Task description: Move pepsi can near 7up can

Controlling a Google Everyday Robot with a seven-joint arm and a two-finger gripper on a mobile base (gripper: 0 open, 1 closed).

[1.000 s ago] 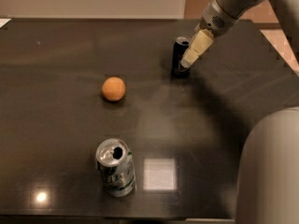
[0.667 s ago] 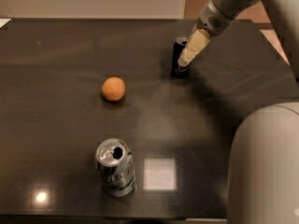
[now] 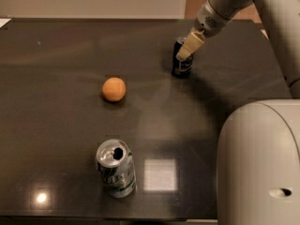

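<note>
The pepsi can (image 3: 182, 65) is dark blue and stands upright at the back right of the dark table. My gripper (image 3: 184, 54) reaches down from the upper right and sits at the can's top, covering its upper part. The 7up can (image 3: 117, 170) is silver and green with an open silver top. It stands upright near the table's front edge, far from the pepsi can.
An orange ball-like fruit (image 3: 114, 89) lies on the dark table (image 3: 56, 55) between the two cans, left of centre. My arm's large white body (image 3: 260, 165) fills the lower right. A bright light reflection shows on the table next to the 7up can.
My gripper has shifted slightly to the left at the pepsi can's top. The pepsi can, the 7up can and the orange fruit have stayed in place.
</note>
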